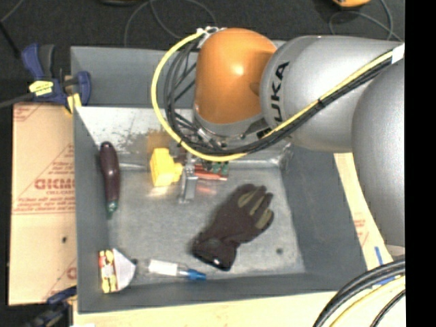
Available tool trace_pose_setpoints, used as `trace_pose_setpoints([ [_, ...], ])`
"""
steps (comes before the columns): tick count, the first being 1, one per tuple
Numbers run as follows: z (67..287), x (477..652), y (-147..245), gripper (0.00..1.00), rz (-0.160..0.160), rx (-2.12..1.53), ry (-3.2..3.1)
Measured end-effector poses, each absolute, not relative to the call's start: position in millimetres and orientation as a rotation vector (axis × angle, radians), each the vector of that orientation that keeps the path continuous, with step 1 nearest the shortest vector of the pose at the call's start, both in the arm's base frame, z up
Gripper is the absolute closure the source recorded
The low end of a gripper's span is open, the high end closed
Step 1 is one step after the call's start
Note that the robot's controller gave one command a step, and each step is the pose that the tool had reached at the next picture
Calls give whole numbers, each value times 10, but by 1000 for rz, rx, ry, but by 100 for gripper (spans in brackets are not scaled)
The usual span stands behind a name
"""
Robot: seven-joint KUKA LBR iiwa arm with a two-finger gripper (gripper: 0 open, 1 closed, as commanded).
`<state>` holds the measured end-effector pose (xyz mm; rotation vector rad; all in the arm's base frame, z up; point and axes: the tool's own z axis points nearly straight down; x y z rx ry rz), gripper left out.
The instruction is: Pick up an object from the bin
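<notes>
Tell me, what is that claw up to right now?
Claw low in the bin, right beside the yellow block. Nothing lifted yet. Black glove lies apart, lower right, not in the way.

Grey metal bin [150, 231], floor scuffed, dark speckling toward far left corner.
On floor:
- maroon-handled tool [109, 172] lengthwise near left wall
- yellow block [163, 167] at mid back
- black glove [235, 227] right of centre, olive-tipped fingers pointing to far right
- white pen [174, 270], blue tip, along front wall
- crumpled printed packet [114, 270] in front left corner, just beside pen
</notes>
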<state>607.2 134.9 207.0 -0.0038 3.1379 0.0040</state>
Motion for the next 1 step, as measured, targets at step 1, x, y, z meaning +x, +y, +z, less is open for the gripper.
trace_pose_setpoints([
  [1,1562,5695,897,0,1,-194,3132],
])
